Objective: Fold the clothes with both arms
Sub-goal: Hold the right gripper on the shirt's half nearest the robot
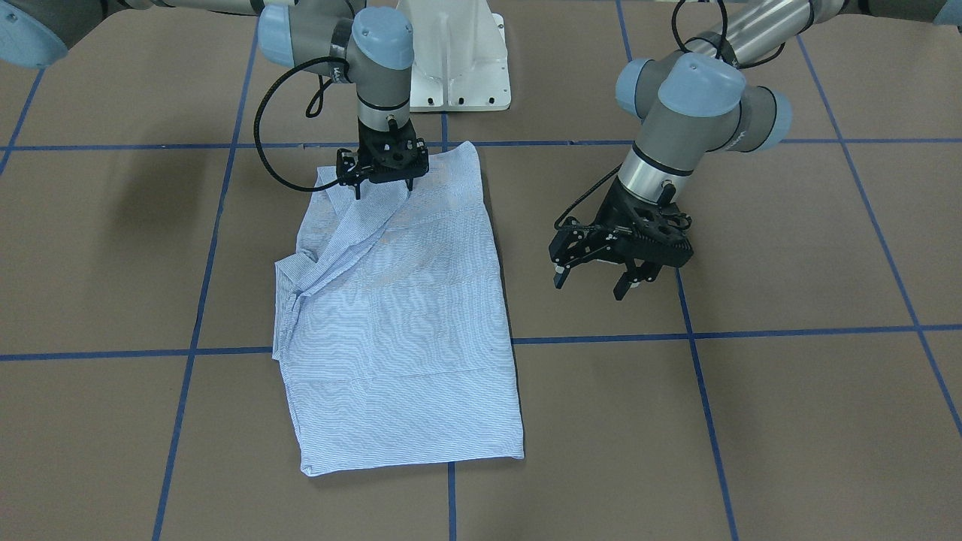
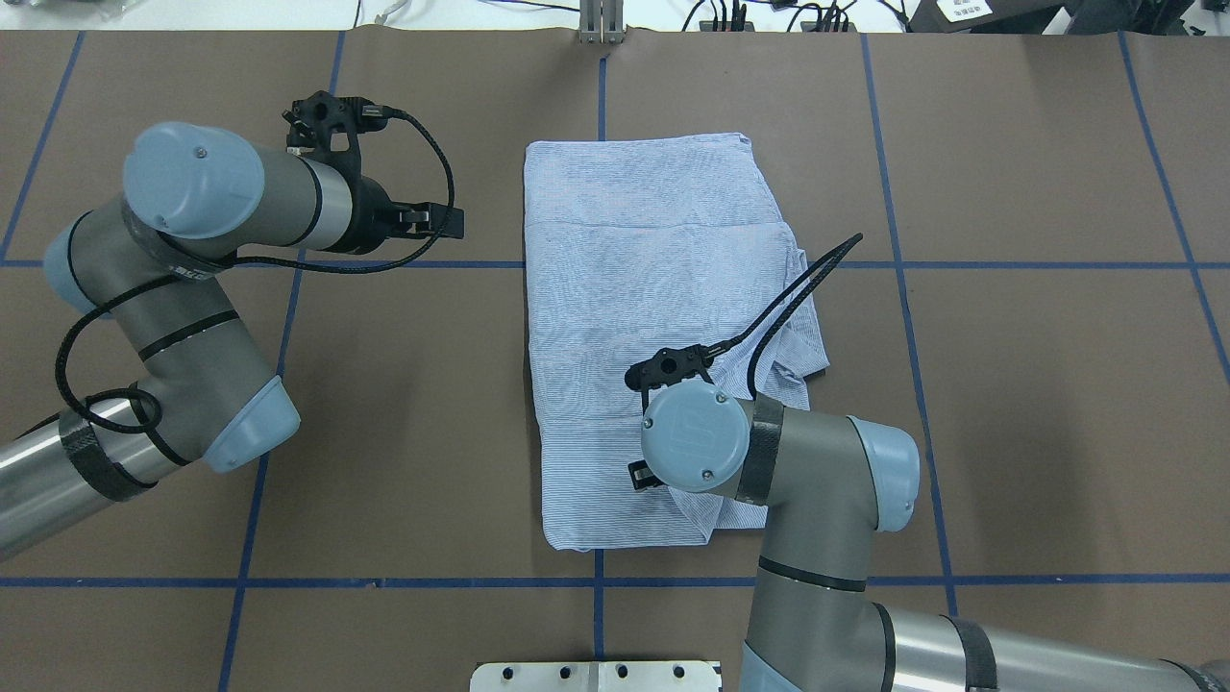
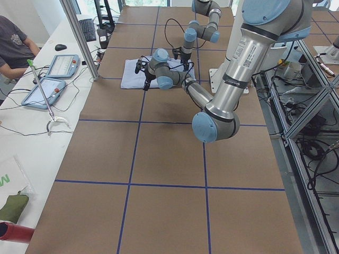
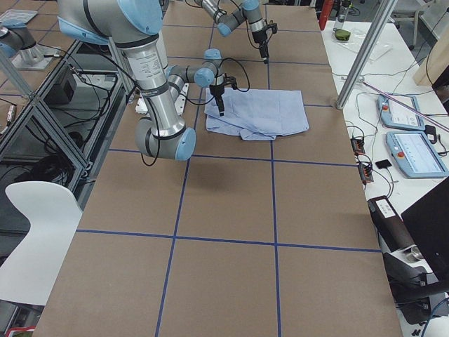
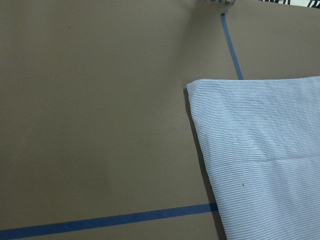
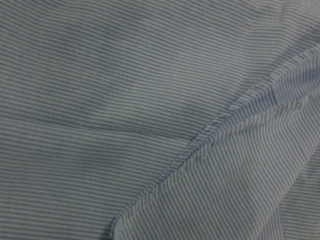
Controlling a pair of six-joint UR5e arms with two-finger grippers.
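At the middle of the desk [image 1: 789, 391] lies the folded striped shirt [image 1: 406, 323], bunched along one edge. The right end effector [image 1: 383, 189] stands released over the shirt's robot-side end. Whether it touches the cloth is unclear, and the right arm [image 2: 692, 437] mostly hides it from overhead. The left end effector [image 1: 588, 289] hangs released beside the shirt.

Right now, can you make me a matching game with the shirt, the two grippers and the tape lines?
1 shirt
2 left gripper
3 right gripper
4 tape lines

A open, over bare table beside the cloth
B blue, crossing in a grid
C white-and-blue striped, lying folded
D open, right over the cloth

Pairs: 1-C, 2-A, 3-D, 4-B
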